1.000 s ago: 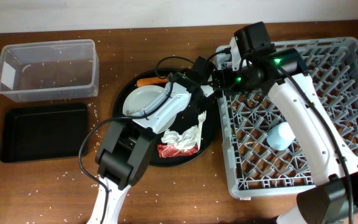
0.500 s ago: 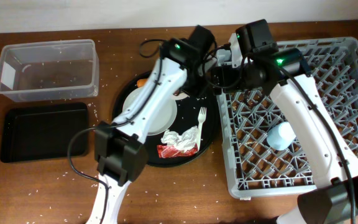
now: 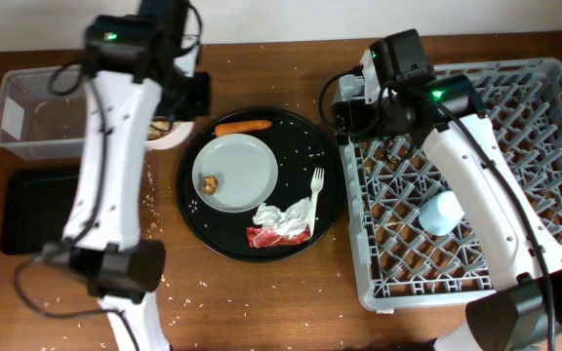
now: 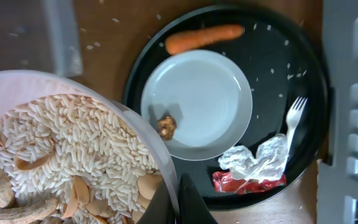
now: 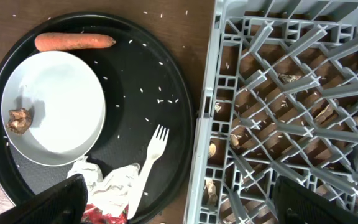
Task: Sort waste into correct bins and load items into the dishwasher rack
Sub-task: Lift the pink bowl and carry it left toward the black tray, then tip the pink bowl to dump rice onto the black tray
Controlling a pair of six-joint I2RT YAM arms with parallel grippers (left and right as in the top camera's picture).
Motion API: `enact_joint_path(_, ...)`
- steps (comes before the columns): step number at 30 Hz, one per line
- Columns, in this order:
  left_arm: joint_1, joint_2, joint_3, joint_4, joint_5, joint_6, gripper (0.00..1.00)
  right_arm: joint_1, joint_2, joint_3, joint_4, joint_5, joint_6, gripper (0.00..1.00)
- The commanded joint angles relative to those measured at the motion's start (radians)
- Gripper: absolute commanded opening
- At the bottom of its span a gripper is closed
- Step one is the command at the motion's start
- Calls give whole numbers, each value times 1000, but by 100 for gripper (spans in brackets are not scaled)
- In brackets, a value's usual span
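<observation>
We see the dishwasher rack (image 3: 501, 66) on the right, and the right gripper (image 5: 182, 200) hangs over its left rim, fingers spread wide and holding nothing. Beside it lies the round black tray (image 3: 301, 146). At far left stand the clear tub (image 3: 76, 146) and, in front of it, the shallow black tray (image 3: 27, 210). On the round tray rests the grey plate (image 3: 247, 166). The left gripper (image 4: 176, 200) pinches the rim of the white bowl (image 4: 120, 109), heaped with rice (image 4: 61, 143), at the tub's right end. The light-blue cup (image 3: 442, 213) lies in the rack. The carrot (image 3: 243, 127), napkin (image 3: 286, 214), fork (image 3: 316, 195) and red wrapper (image 3: 266, 237) lie on the round tray around the plate, and a brown scrap (image 3: 209, 183) sits on the plate
</observation>
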Motion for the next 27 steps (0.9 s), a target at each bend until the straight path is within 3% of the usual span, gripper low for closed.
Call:
enact_joint_path(1,78,-124,-64,-1,-10,-17,1,-4,2,-2,3,18,-7,94)
enact_joint_path(6,241,-264,-307,34,12,-16,1,-4,2,-2,2,18,-7,94)
enact_joint_path(13,398,-417,-752,262,100,-16,1,-4,2,-2,0,17,-7,94)
enact_joint_path(18,520,-436,-1006,440,308,104,0,-4,2,-2,3,17,-7,94)
enact_joint_path(22,561,-436,-1188,592,372,116,0,-4,2,-2,2,17,-7,94)
enact_joint_path(27,722,-424,-1243,756,607,167,0,-3,2,-2,2,17,-7,94)
